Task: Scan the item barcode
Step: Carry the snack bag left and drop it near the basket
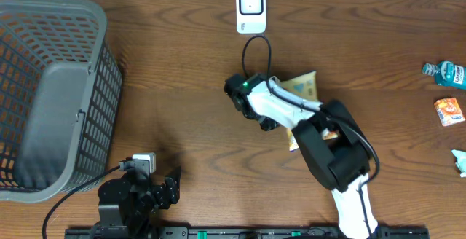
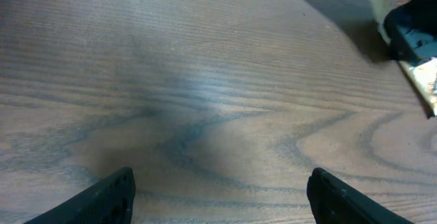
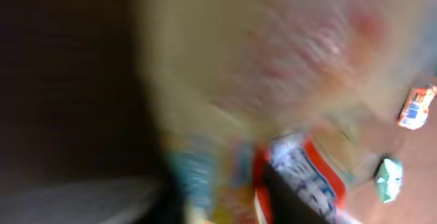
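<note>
On the brown wooden table (image 1: pixel 182 86), short of the white box-shaped barcode scanner (image 1: pixel 251 9), the flat yellow-beige printed packet (image 1: pixel 304 86) lies lengthwise away from the robot, right under the right arm. The right gripper (image 1: pixel 263 116) sits at its left edge, jaws too blurred to judge; the left gripper (image 2: pixel 220 183) rests well apart, jaws spread, empty.

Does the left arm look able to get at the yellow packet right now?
Probably not: the right arm lies across the yellow packet, covering most of it, while the left gripper sits open and apart by the basket.
</note>
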`<state>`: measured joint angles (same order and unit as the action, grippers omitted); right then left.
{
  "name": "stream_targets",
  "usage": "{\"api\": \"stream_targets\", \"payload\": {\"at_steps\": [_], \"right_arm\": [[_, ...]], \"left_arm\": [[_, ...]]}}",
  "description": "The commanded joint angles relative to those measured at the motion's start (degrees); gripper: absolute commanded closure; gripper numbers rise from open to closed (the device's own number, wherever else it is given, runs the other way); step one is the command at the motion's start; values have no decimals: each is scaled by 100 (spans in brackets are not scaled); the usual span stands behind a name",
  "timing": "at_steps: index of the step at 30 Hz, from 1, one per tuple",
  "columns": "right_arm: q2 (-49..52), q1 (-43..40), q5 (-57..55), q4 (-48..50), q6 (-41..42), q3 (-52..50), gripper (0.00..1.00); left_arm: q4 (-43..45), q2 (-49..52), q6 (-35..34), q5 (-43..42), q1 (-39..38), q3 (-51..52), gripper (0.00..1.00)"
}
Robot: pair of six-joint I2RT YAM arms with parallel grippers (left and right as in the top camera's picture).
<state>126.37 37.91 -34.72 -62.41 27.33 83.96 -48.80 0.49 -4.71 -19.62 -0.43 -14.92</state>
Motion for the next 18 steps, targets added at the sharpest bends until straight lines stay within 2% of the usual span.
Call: {"api": "stream_targets", "payload": {"at_steps": [1,7,12,18], "right_arm": [[968,-302,2837,221,-890,-302,99],[568,-529,4837,420,-2041,-48,99],[-520,-890,7230,127,-3202,234,99],[-1587,-1368,9468,155,-3574,227,99]], "left_arm": [[-92,-26,-33,-72,9,-17,20],[-92,-26,-33,-72,9,-17,20],[-90,-26,-33,-72,9,-17,20],[-90,-26,-33,-72,9,-17,19]]}}
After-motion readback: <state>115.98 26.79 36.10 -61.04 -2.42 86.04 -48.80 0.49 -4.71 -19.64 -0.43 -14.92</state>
